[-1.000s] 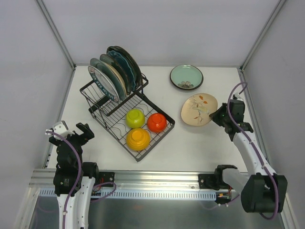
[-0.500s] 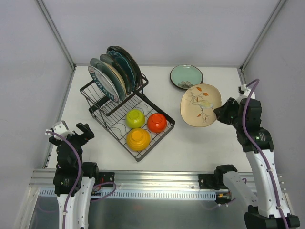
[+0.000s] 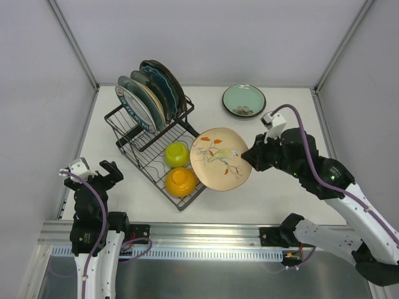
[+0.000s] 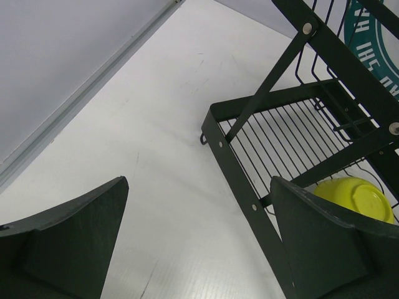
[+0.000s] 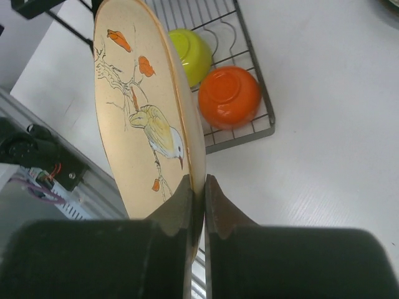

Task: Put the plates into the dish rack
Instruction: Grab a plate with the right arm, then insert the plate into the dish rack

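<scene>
Dish rack (image 3: 134, 138), black wire: raised slotted section at the far left end, low flat basket at the near right. Stands left of centre on the white table (image 3: 280, 187) (obs. 1)

Confirmed. Slots hold a row of round glazed plates (image 3: 148, 93) standing on edge, close together, grey-blue through dark teal. Count unclear (obs. 2)

Next down: round cream plate (image 3: 220, 160), painted bird and orange leaves. Off the table, tilted, face up toward the overhead camera. From there it overlaps the basket's right corner (obs. 1)

Right gripper (image 3: 249, 159) has it, fingers (image 5: 177, 205) pinched on the rim. Wrist view shows the plate nearly edge-on, rim between both pads (obs. 2)

Round mint-green plate (image 3: 244, 99), dark rim, lies flat at the far right of the table, well apart from the rack (obs. 1)

Basket: yellow-green bowl (image 3: 177, 153), yellow-orange bowl (image 3: 181, 179). Orange-red bowl (image 5: 229, 96) shows only from the right wrist; the cream plate hides it from above (obs. 2)

Left gripper (image 3: 93, 171)? (obs. 1)

Jaws spread wide, nothing between them, near the table's near left corner, apart from the rack (obs. 2)
</scene>
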### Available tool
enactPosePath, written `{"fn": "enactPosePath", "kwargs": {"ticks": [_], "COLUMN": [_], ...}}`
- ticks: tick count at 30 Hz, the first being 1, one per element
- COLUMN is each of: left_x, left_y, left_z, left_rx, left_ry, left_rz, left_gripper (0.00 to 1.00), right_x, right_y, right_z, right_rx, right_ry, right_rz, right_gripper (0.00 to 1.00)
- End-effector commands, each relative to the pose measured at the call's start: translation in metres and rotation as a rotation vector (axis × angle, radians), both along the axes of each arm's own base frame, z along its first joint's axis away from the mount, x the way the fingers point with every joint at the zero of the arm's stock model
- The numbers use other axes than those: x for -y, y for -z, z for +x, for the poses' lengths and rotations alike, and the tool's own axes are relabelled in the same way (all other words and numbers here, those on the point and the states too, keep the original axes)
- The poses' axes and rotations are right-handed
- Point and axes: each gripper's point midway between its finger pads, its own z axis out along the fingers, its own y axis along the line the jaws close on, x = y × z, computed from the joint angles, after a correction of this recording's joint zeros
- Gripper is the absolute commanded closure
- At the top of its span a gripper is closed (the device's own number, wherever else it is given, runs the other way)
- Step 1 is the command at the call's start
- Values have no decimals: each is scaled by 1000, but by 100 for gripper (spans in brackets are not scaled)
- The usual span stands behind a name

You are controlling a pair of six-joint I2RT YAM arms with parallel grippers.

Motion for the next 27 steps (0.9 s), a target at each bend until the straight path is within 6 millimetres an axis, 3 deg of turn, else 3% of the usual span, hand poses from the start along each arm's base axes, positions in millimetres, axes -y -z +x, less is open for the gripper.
{"fn": "enactPosePath", "kwargs": {"ticks": [1,8,15,18,20,21,23,27], "left_x": [3,3,3,3,3,3,3,3], "left_y": [-29,-30,-30,-30,-30,-30,-30,-29], "left_z": [-14,-14,-14,-14,-14,-14,-13,-13], "left_rx": [179,179,181,179,177,179,177,175], "left_ry": [25,24,25,25,24,24,25,22], "left_rz": [22,22,21,21,21,21,21,19], "left_gripper": [2,2,2,2,2,2,2,2], "right_x": [-31,-94,-143,-159,-166,-173,-178,-189], "right_y": [-71,-116,-165,-182,-205,-205,-228,-246], "right_z": [10,-5,-13,-13,-14,-9,-9,1], "right_rx": [194,279,425,503,553,579,628,706], "right_ry": [-12,-156,-194,-178,-158,-143,-114,-38], "right_rz": [126,166,183,183,227,198,249,260], "right_gripper": [99,99,99,99,99,99,99,99]}}
